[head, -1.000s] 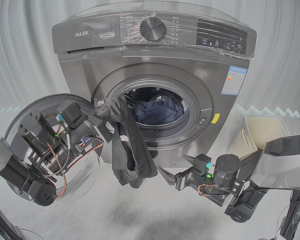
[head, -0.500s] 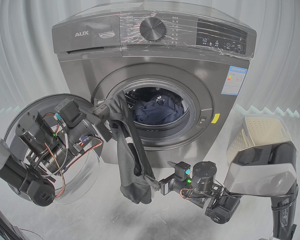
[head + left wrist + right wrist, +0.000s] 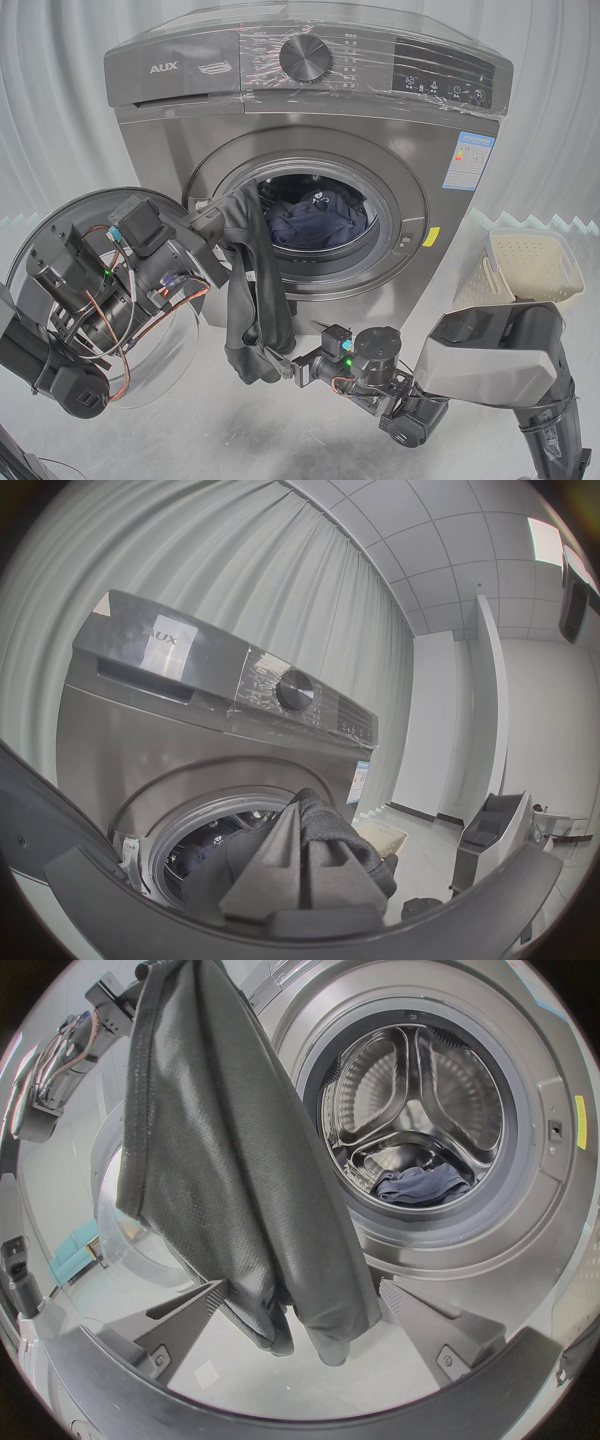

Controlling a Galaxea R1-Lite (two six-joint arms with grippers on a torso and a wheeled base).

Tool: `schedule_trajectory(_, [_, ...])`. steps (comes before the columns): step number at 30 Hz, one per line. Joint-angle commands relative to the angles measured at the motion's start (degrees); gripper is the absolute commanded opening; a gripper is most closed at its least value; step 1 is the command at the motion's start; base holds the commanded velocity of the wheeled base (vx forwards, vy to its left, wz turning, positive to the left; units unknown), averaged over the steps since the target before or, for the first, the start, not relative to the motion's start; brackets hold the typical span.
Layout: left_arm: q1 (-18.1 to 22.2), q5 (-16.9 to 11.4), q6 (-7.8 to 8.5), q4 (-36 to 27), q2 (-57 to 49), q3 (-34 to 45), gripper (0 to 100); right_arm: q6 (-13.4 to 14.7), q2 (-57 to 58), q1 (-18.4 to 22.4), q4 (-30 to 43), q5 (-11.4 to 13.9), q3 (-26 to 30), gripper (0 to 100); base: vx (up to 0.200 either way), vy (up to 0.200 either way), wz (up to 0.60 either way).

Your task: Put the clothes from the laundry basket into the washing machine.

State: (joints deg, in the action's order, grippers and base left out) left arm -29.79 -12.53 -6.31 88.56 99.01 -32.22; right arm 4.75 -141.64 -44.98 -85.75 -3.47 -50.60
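Now, left of centre we see the left gripper [image 3: 214, 217] clamped on the dark grey garment [image 3: 257, 281], which hangs before the washing machine [image 3: 312, 119] opening | centre: navy clothes [image 3: 315, 222] in the drum | lower centre: right gripper [image 3: 282, 365] spread either side of the garment's lower end | right edge: laundry basket [image 3: 531, 265]

Grey floor [image 3: 250, 431] bears washing machine [image 3: 312, 125] and laundry basket [image 3: 531, 262]

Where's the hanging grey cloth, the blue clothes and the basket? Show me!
grey cloth [image 3: 259, 275], head view, on the middle of its hanging part.
blue clothes [image 3: 315, 222], head view, on the middle of the pile.
basket [image 3: 537, 265], head view, on its holed inner wall.
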Motion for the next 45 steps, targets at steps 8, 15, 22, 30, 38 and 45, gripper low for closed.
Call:
schedule_trajectory(8, [-1.85, -0.12, -0.01, 0.03, -2.77, 0.49, 0, 0.17, -5.49, 0.69, 1.2, -0.66, -10.74, 100, 0.0, 0.0, 0.0])
schedule_trajectory(15, [-1.85, -0.12, -0.28, 0.03, -3.47, 0.49, 0, 0.96, -6.37, 2.44, 1.55, -2.5, -16.55, 100, 0.0, 0.0, 0.0])
schedule_trajectory(22, [-1.14, -0.04, -0.45, 0.03, -3.04, 0.49, 0, 2.01, -6.01, 2.88, 0.76, -3.29, -16.28, 0, 0.0, 0.0, 0.0])
schedule_trajectory(30, [0.97, -0.04, -0.63, 0.03, -2.33, 0.75, 0, 3.24, -1.8, 4.91, -0.38, -4.61, -12.06, 0, 0.0, 0.0, 0.0])
schedule_trajectory(38, [4.04, -0.74, -0.36, -0.06, 0.57, 3.74, 0, 4.12, 10.77, 8.6, -0.82, -4.7, -1.87, 0, 0.0, 0.0, 0.0])
schedule_trajectory(45, [4.04, -1.79, -0.01, 0.03, 6.02, 8.14, 0, 4.12, 16.93, 9.39, -0.82, -4.7, 0.42, 0, 0.0, 0.0, 0.0])
